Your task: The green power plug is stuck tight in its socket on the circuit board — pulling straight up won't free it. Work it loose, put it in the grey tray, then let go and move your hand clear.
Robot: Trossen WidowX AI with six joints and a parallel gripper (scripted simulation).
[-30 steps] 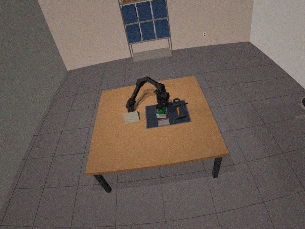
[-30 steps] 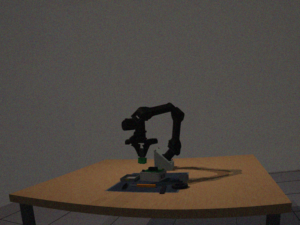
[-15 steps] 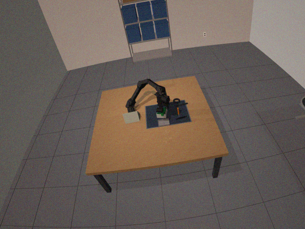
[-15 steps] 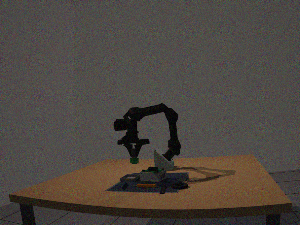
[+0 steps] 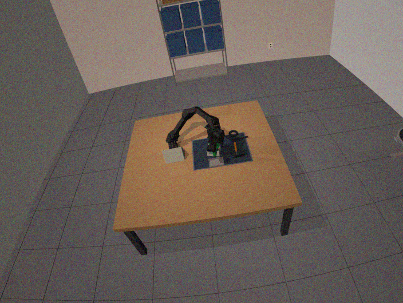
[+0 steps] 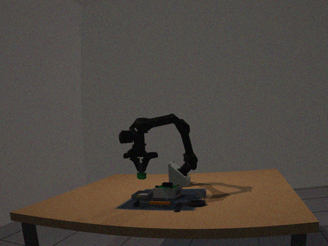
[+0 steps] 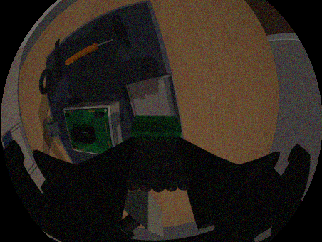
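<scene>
The green power plug (image 5: 214, 154) (image 6: 141, 175) (image 7: 155, 125) is out of its socket and held in the air. My gripper (image 5: 212, 150) (image 6: 141, 171) (image 7: 155, 143) is shut on it and points down. The grey tray (image 5: 216, 165) (image 6: 138, 197) (image 7: 151, 106) is empty where visible. In the wrist view the plug overlaps its near end; in the exterior view it hangs well above the tray. The circuit board (image 5: 218, 147) (image 6: 173, 186) (image 7: 100, 122) sits on its light box (image 6: 163, 193) (image 7: 115, 122), beside the tray. A black socket (image 6: 167, 184) (image 7: 82, 133) is on the board.
An orange screwdriver (image 5: 235, 147) (image 6: 159, 203) (image 7: 81, 55), a black ring (image 5: 233, 133) (image 6: 196, 203) (image 7: 44, 82) and dark tools lie on or beside the blue mat (image 5: 199, 161). The arm's pale base (image 5: 173, 155) (image 6: 176, 176) stands on the table (image 5: 195, 195).
</scene>
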